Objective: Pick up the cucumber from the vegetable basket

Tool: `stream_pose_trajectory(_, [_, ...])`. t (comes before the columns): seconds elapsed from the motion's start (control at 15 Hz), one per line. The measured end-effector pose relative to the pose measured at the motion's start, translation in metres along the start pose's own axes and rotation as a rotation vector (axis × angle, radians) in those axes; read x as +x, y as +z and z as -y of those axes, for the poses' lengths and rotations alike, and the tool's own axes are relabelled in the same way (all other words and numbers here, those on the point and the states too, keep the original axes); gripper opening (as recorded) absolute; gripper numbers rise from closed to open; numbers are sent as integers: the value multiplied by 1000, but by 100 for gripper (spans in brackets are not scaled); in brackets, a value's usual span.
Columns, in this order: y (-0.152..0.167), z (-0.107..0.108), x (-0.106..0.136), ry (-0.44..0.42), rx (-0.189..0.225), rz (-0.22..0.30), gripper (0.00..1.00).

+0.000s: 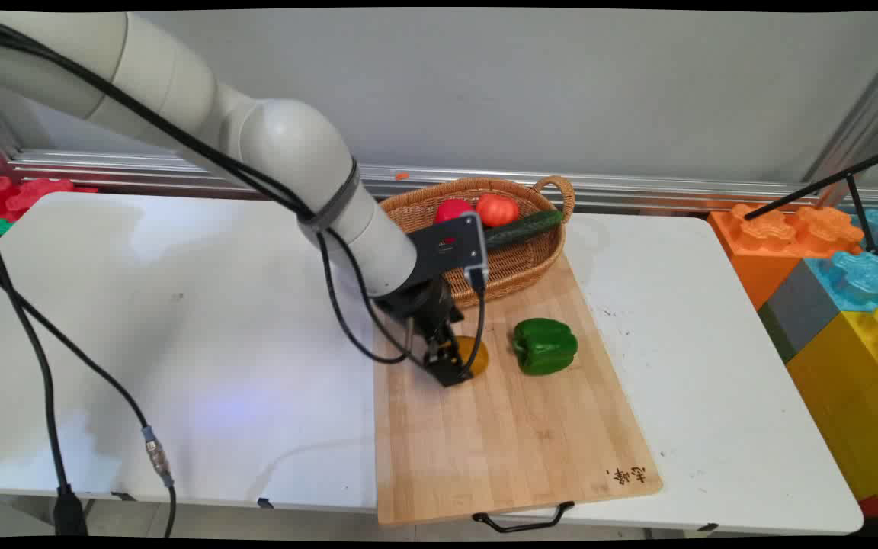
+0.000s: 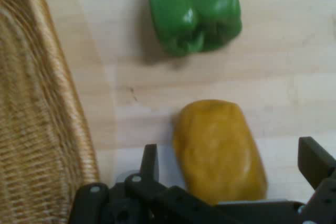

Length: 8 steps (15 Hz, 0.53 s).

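My gripper (image 1: 450, 364) (image 2: 231, 156) is low over the wooden cutting board (image 1: 500, 435), open, one finger (image 2: 149, 161) on each side of a yellow-orange rounded fruit (image 1: 479, 354) (image 2: 218, 148). Whether the fingers touch the fruit I cannot tell. A green bell pepper (image 1: 545, 345) (image 2: 194, 11) lies on the board just beyond it, apart from it. Close behind the gripper stands a wicker basket (image 1: 519, 267) (image 2: 37, 129) holding a tomato (image 1: 497, 209), a red fruit (image 1: 450, 209) and a cucumber (image 1: 524, 227).
Large orange, blue, grey and yellow toy blocks (image 1: 828, 290) stand off the table's right edge, under a black tripod leg (image 1: 828, 181). Red blocks (image 1: 20, 194) lie at the back left. Black cables (image 1: 43, 366) hang over the table's left side.
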Motion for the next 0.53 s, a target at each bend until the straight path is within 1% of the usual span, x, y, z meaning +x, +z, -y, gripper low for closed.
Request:
stream_pose_trajectory(0.2, [-13, 9, 17, -1, 38, -29, 100])
stream_pose_trajectory(0.4, [-30, 31, 41, 0, 117, -70, 100])
stream_pose_trajectory(0.53, [-35, 45, 50, -1, 163, -80, 100])
